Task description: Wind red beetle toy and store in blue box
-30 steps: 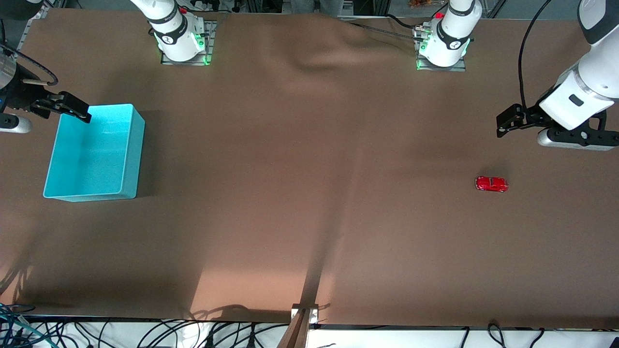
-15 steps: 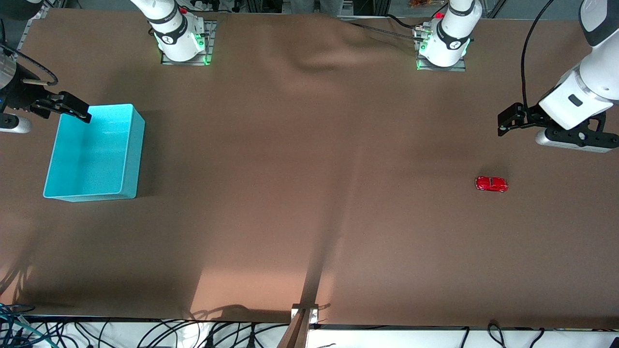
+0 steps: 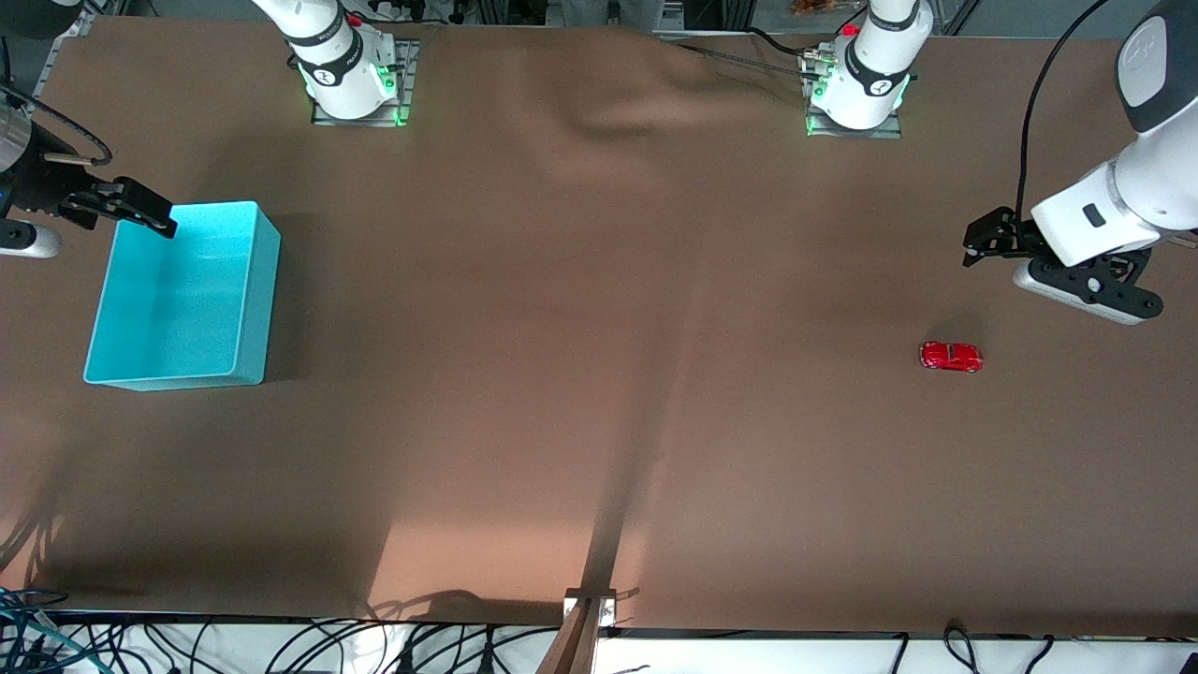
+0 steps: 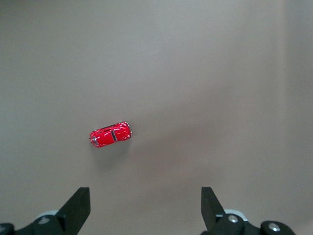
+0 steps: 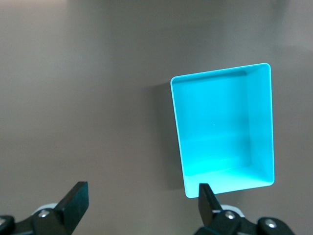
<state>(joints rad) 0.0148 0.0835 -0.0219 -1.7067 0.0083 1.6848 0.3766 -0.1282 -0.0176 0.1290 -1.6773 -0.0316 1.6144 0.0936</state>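
Observation:
The red beetle toy (image 3: 951, 357) (image 4: 111, 135) lies alone on the brown cloth toward the left arm's end of the table. My left gripper (image 3: 976, 245) (image 4: 145, 193) hangs in the air over bare cloth a short way from the toy, open with nothing between its fingers. The blue box (image 3: 258, 298) (image 5: 222, 132) stands with nothing in it toward the right arm's end of the table. My right gripper (image 3: 154, 217) (image 5: 142, 188) hovers over a corner of the box's rim, open and holding nothing.
A brown cloth (image 3: 599, 374) covers the whole table, with a raised fold near the arm bases (image 3: 608, 112). A clamp (image 3: 590, 604) sits at the table's front edge, with cables below it.
The left arm's hand has turned and shifted a little toward the toy. The right arm, the toy and the box have not moved.

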